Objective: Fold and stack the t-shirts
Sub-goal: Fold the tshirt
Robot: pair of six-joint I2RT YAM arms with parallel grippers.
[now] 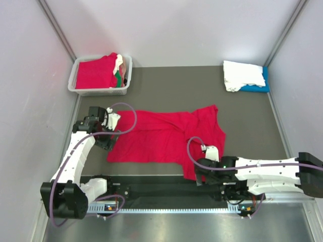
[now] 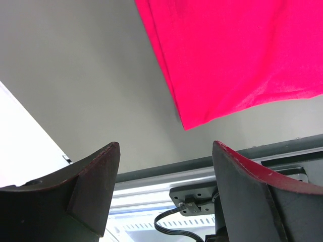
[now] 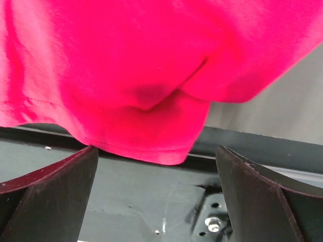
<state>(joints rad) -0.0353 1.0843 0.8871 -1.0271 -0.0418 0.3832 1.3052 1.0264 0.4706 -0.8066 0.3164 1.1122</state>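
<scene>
Top external view shows one red t-shirt [image 1: 161,137] lying spread out in the middle of the gray worktop [image 1: 166,91], on the side near me. It is mostly flat, with some wrinkles, and one bit of it reaches down to the black rail [image 1: 151,187] at the near edge. My left fingers [image 1: 107,143] sit at the left edge of this shirt. My right fingers [image 1: 198,169] sit at its near right part, where the cloth reaches the rail.

Left wrist view shows my two dark fingers [image 2: 93,184] wide apart with nothing between them. A corner of the red t-shirt [image 2: 237,55] lies flat on the worktop just ahead of them, not touching them.

Right wrist view shows my other two fingers [image 3: 55,181] wide apart too. The red t-shirt [image 3: 141,75] bunches up just ahead, and its hem lies over the rail between the two tips. I am not gripping it.

Far back on the left stands a pale tub [image 1: 101,92] with more red t-shirts [image 1: 93,74] inside. Far back on the right, a white t-shirt [image 1: 242,74] lies folded on top of a blue t-shirt [image 1: 256,88], in the corner.
</scene>
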